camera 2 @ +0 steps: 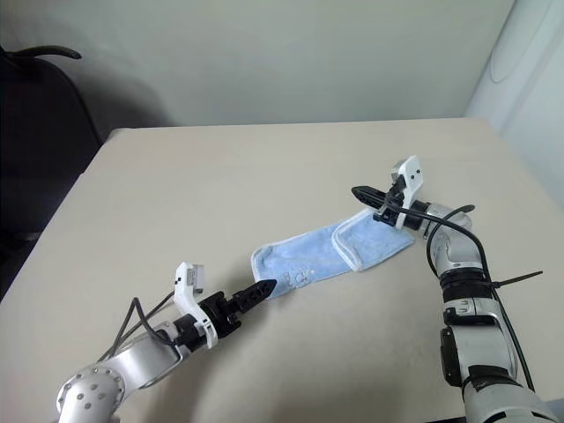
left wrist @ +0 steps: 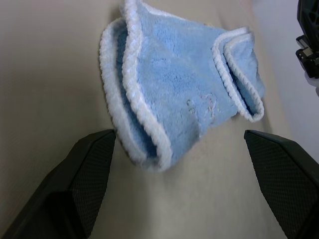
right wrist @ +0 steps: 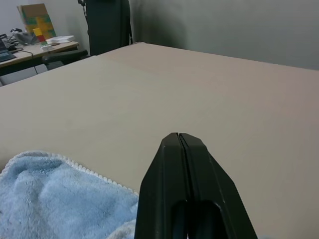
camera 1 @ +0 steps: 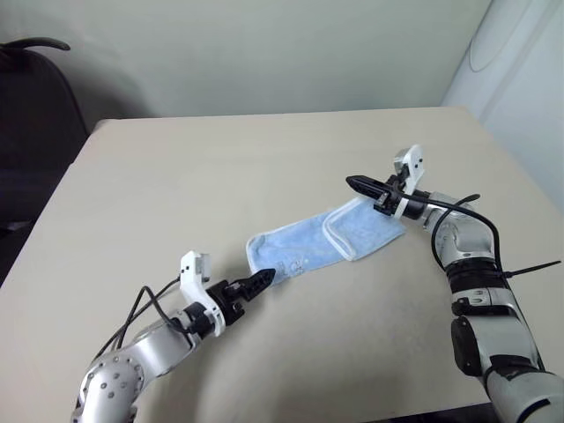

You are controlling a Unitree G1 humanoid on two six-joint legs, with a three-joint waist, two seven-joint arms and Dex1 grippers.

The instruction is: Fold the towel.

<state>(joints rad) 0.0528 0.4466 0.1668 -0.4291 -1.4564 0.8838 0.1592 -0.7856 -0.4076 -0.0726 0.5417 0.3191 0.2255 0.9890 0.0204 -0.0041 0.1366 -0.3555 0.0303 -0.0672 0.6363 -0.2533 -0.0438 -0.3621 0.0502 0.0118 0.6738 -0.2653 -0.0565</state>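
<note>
Black fingers of left end effector (camera 1: 261,282) spread wide, low over beige table (camera 1: 220,176), tips just at near end of towel (camera 1: 322,242). Light blue terry towel lies folded into long strip mid-table, white edging showing, faint logo (left wrist: 204,105) on top layer. Beyond far end, right end effector (camera 1: 357,184) pressed together, empty, raised above towel. Dark chair (camera 1: 35,115) past table corner

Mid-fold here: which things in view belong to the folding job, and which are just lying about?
Job:
- light blue terry towel with white edging
- left gripper, open
- right gripper, shut, empty

Lying about:
- black chair
- beige table, the work surface
</note>
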